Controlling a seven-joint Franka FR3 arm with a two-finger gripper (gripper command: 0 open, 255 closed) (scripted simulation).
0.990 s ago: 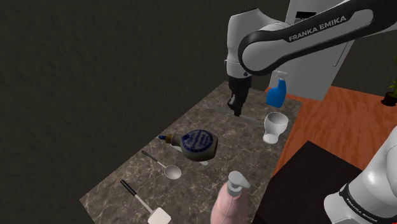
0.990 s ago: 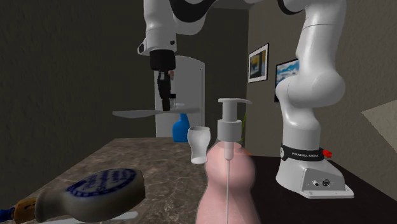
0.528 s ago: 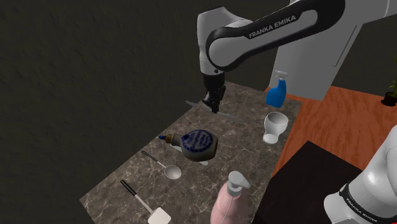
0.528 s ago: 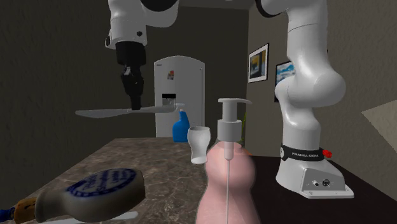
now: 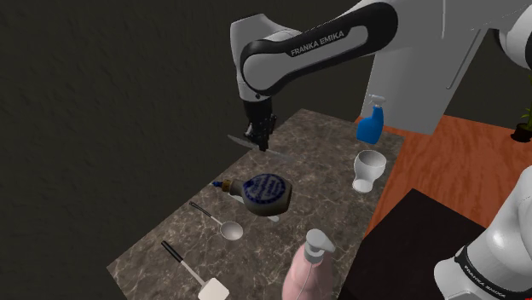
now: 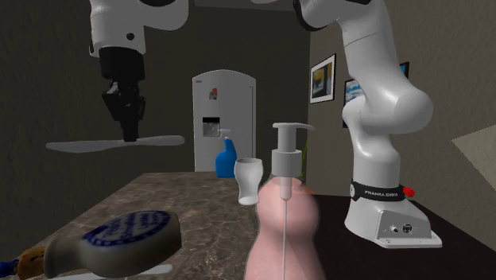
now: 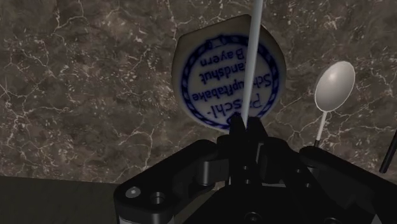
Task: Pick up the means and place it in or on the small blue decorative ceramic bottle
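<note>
Aloft, tool clasping knife, clear above bottle

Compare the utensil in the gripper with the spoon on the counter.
The grey utensil is clamped in the gripper, level in the air; the spoon lies on the marble counter. The grey utensil is flat end to end; the spoon ends in a round bowl. Both are slim and pale.

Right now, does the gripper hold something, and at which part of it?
Yes. The gripper is shut on a thin flat grey utensil, apparently a knife, clasping it near the middle of its length.
</note>
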